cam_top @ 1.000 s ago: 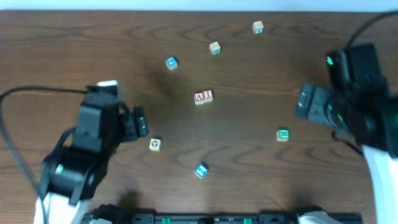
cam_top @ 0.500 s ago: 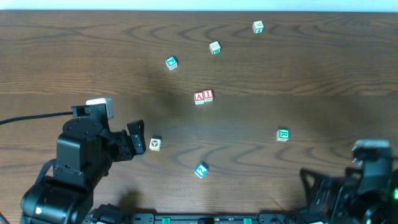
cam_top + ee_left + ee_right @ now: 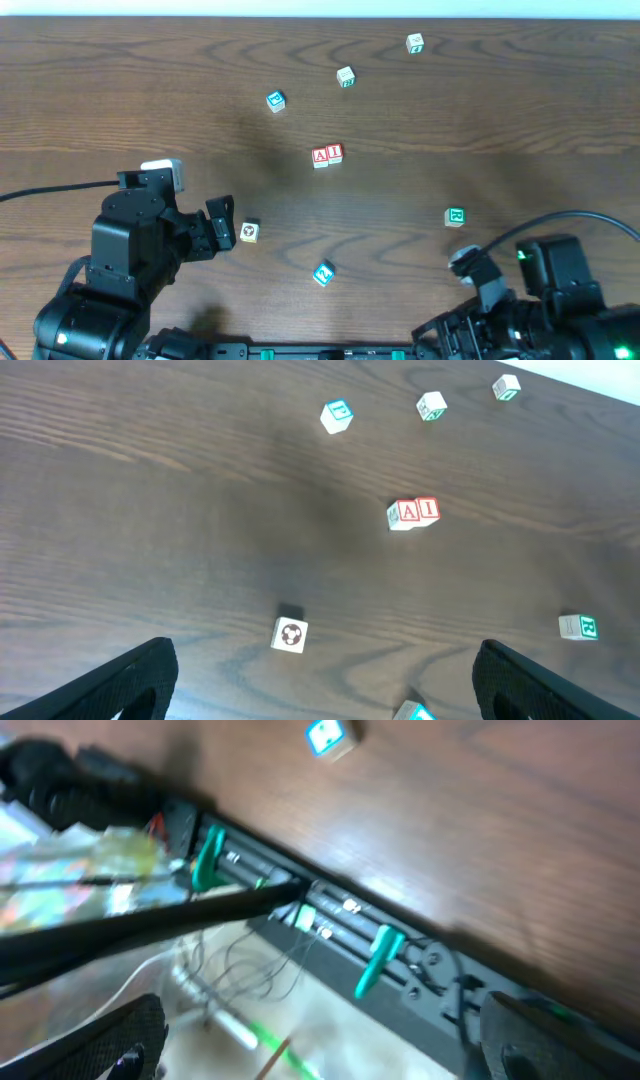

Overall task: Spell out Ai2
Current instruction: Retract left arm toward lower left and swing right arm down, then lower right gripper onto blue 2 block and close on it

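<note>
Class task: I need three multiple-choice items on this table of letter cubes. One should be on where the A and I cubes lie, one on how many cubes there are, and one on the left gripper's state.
1. Where do the A cube and the I cube lie?
A) stacked
B) side by side, touching
C) at opposite table edges

2. How many cubes lie on the table?
A) five
B) eight
C) eleven

3. The left gripper is:
A) shut on a cube
B) shut, empty
C) open, empty

Key:
1 B, they sit edge to edge, reading AI.
2 B, the overhead view shows eight.
3 C, its fingers stand wide apart, gripping nothing.
</note>
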You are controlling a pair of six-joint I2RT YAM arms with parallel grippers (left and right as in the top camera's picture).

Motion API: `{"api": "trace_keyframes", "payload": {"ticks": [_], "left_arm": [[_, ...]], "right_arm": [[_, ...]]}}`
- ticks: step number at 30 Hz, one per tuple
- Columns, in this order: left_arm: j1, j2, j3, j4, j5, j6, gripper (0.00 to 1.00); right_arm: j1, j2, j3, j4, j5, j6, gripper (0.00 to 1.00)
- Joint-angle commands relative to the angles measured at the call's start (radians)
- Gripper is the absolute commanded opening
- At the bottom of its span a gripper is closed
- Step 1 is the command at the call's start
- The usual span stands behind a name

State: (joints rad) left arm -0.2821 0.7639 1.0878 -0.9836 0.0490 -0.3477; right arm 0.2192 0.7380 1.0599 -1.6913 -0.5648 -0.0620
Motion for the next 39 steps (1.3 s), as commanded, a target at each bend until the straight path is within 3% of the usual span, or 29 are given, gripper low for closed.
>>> {"api": "trace_keyframes", "payload": {"ticks": [1, 8, 14, 29, 39], "left_arm": [[0.003, 0.0, 0.008, 0.0, -0.005, -0.012, 0.95], [0.003, 0.0, 0.008, 0.001, -0.017, -0.011, 0.95], [0.003, 0.0, 0.008, 0.002, -0.031, -0.012, 0.95], [0.003, 0.0, 0.008, 0.003, -0.058, -0.011, 0.95], [0.003, 0.0, 0.008, -0.001, -0.061, -0.003, 0.95]], "right_arm": [[0.005, -0.007, -0.042, 0.014, -0.067, -0.078, 0.99], [0.02, -0.007, -0.072, 0.125, 0.067, 0.022, 0.99], [0.151, 0.013, -0.081, 0.208, 0.176, 0.164, 0.99], [0.87, 0.36, -0.085, 0.472, 0.678, 0.681, 0.99], [0.941, 0.598, -0.085, 0.649, 0.688, 0.696, 0.99]]}}
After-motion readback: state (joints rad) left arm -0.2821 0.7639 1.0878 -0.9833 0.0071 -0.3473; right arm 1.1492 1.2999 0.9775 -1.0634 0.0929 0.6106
